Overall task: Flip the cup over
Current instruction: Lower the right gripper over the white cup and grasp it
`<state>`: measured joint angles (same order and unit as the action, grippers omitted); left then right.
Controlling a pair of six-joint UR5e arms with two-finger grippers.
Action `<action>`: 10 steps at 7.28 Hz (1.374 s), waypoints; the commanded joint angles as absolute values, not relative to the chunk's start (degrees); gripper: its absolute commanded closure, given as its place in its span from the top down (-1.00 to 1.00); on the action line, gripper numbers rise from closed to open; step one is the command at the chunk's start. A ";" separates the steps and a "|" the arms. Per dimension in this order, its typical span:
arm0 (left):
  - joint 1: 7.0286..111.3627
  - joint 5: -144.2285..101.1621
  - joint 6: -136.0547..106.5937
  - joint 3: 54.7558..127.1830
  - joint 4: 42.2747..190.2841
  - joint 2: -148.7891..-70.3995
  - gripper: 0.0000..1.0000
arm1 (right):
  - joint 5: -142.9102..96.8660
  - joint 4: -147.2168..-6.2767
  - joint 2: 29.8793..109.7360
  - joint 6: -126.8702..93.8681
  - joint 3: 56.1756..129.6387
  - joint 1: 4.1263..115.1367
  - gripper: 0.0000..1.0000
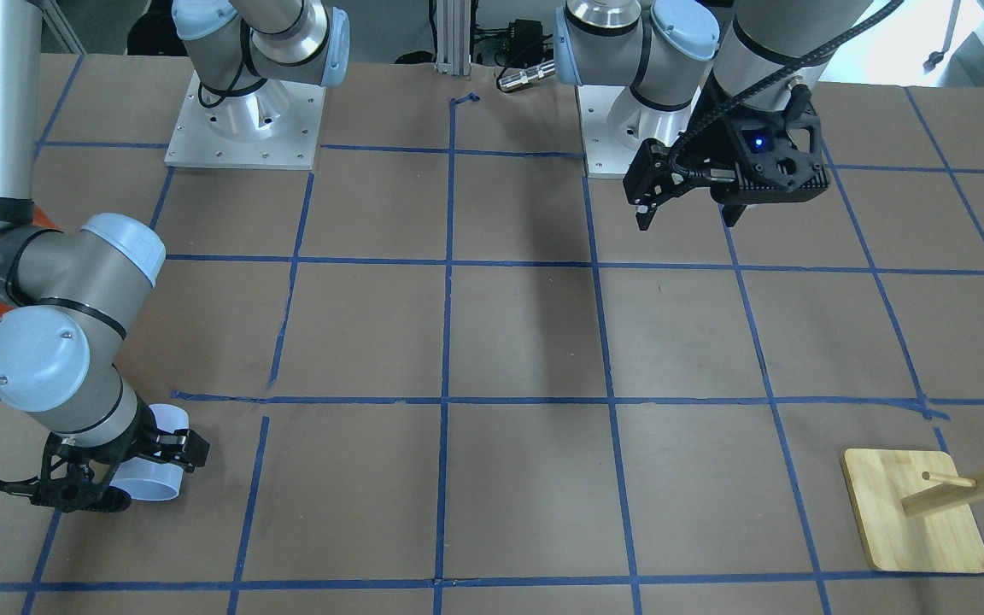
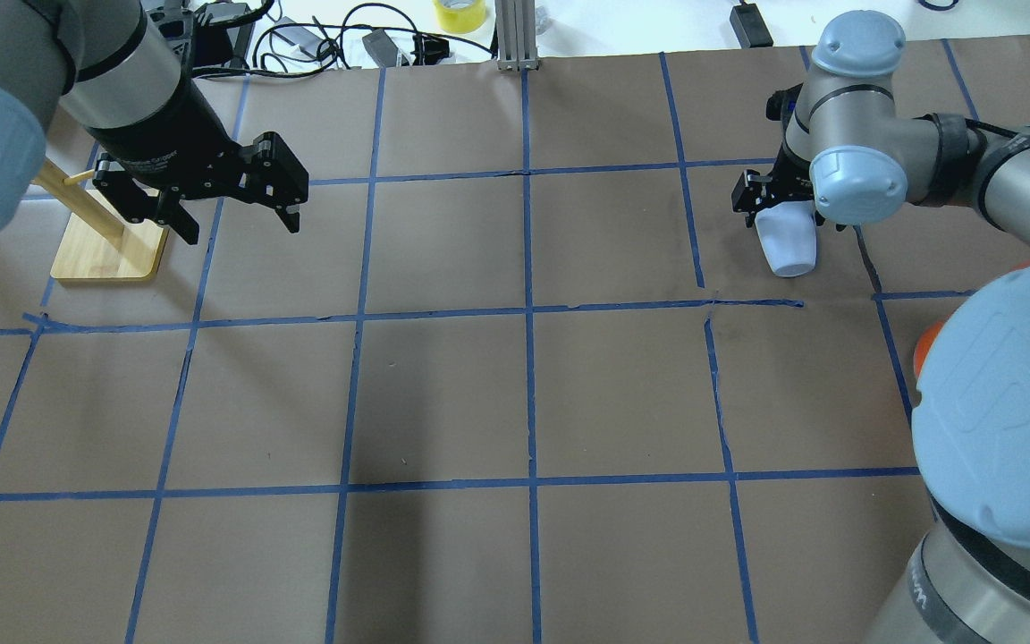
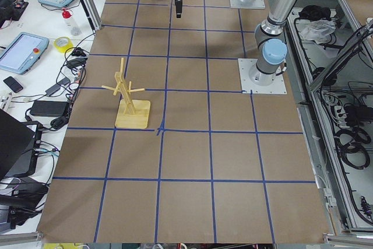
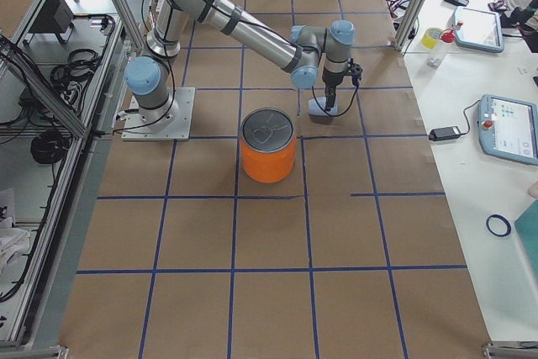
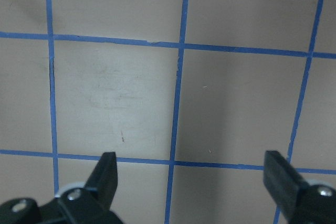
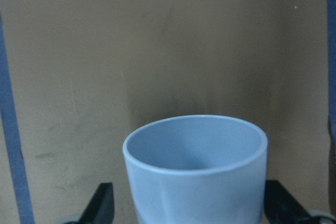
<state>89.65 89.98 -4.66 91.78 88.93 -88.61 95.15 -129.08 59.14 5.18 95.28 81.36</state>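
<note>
Brown taped table (image 1: 526, 342). Right gripper (image 1: 112, 474) fingers straddle the tipped cup (image 1: 155, 480), lower left; grip unclear. Left gripper (image 1: 688, 218) wide open, empty. Flip judged unfinished.

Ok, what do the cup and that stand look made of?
Cup: probably plastic; pale blue, smooth, thin walls, with a soft sheen on the rim.
Stand: wood, perhaps bamboo; pale tan with faint grain and a matte finish.

Robotics lab: tape-gridded table (image 1: 526, 342), teach pendants (image 4: 508, 128), loose cables (image 2: 300, 40).
</note>
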 commanded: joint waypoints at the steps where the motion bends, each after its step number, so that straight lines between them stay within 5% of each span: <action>1: 89.65 90.09 -4.66 91.85 88.95 -88.60 1.00 | 95.01 -132.36 58.10 8.43 96.06 80.69 0.98; 3: 89.65 90.09 -4.66 91.85 88.95 -88.59 1.00 | 94.14 -132.36 58.10 10.55 96.15 79.81 0.95; 5: 89.65 90.09 -4.66 91.85 89.03 -88.59 1.00 | 91.61 -132.19 58.10 10.37 96.15 79.80 0.70; 8: 89.65 90.09 -4.57 91.85 89.03 -88.51 1.00 | 91.23 -131.32 58.79 10.81 96.15 79.80 -0.41; 10: 89.65 90.18 -4.57 91.76 89.03 -88.42 1.00 | 90.36 -128.00 60.90 10.90 96.07 81.20 -0.92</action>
<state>89.65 90.13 -4.58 91.80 89.02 -88.46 91.04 -130.47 59.60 10.83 96.14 80.45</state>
